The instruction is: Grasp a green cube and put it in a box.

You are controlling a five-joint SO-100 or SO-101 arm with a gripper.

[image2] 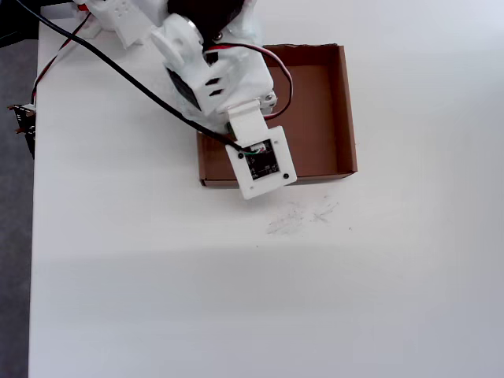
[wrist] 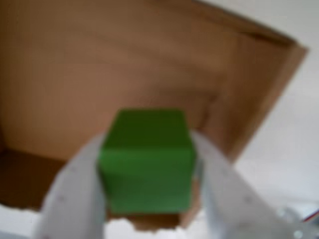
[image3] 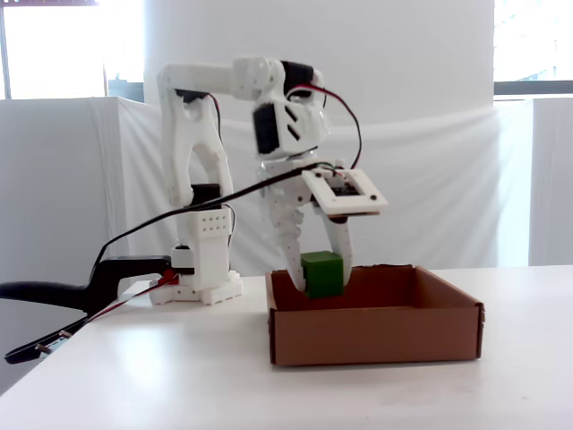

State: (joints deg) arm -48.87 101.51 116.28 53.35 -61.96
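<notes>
My gripper [wrist: 149,159] is shut on the green cube [wrist: 147,159], one white finger on each side of it. In the fixed view the gripper [image3: 320,276] holds the cube [image3: 322,273] about level with the rim of the brown cardboard box [image3: 376,333], over its left part. In the wrist view the box floor [wrist: 99,74] fills the background, with its ragged torn edge at the bottom. In the overhead view the arm and its wrist plate hide the cube and the gripper; the box [image2: 345,102] lies under them.
The arm's base [image3: 201,282] stands at the table's back left with black and red cables [image3: 107,278] trailing left. Faint scuff marks [image2: 299,216] lie on the white table in front of the box.
</notes>
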